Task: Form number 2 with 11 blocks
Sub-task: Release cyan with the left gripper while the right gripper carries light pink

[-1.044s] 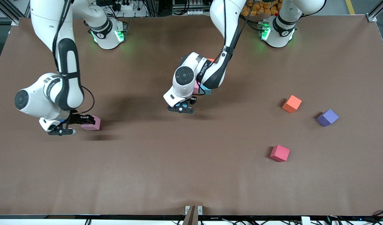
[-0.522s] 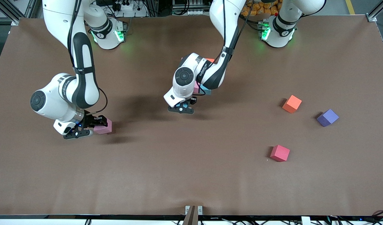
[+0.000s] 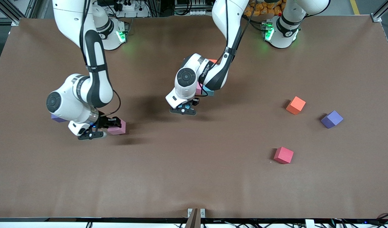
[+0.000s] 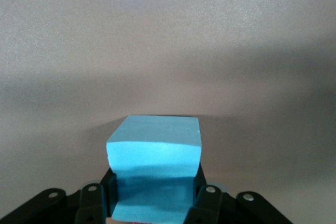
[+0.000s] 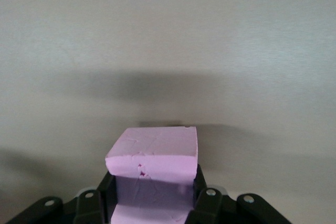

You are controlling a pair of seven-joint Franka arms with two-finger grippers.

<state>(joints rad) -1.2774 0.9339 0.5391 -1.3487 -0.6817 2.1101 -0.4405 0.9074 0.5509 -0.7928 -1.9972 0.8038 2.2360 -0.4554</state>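
My right gripper is shut on a pink block and holds it just above the table toward the right arm's end. In the right wrist view the pink block sits between the fingers. My left gripper is shut on a light blue block over the table's middle; the block also shows in the left wrist view. Under the left arm lie a pink block, a light blue block and a red-orange block, mostly hidden. An orange block and a red block lie loose.
A purple cube lies next to the orange block, toward the left arm's end. Another purple cube peeks out from under the right arm's wrist. The brown table is bare nearer the front camera.
The right arm has carried the pink block toward the table's middle, uncovering a purple cube beside its wrist. The left arm has not moved.
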